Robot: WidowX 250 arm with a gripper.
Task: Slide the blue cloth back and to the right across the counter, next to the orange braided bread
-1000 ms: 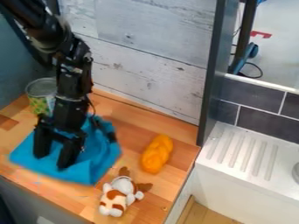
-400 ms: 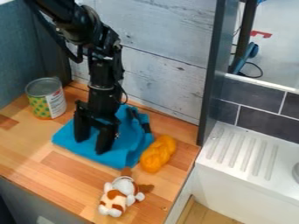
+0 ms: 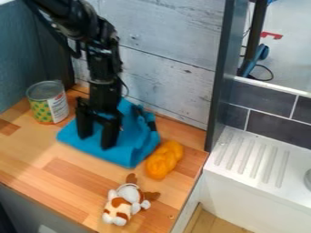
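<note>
Cloth (image 3: pixel 130 154) lies on the worktop (image 3: pixel 33 154) beneath the open claw (image 3: pixel 97 141), between the can (image 3: pixel 47 103) and the orange toy (image 3: pixel 163 160); for even contact, both fingertips should meet the fabric level, with light pressure to limit bunching.

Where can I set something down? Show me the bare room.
The widest free patch of the wooden counter lies in front, between the blue cloth, green-and-yellow metal can, brown-and-white plush toy and front edge. A smaller one lies right of the toy. Crowded: the back, where the black gripper stands over the cloth, the orange twisted object close beside it.
</note>
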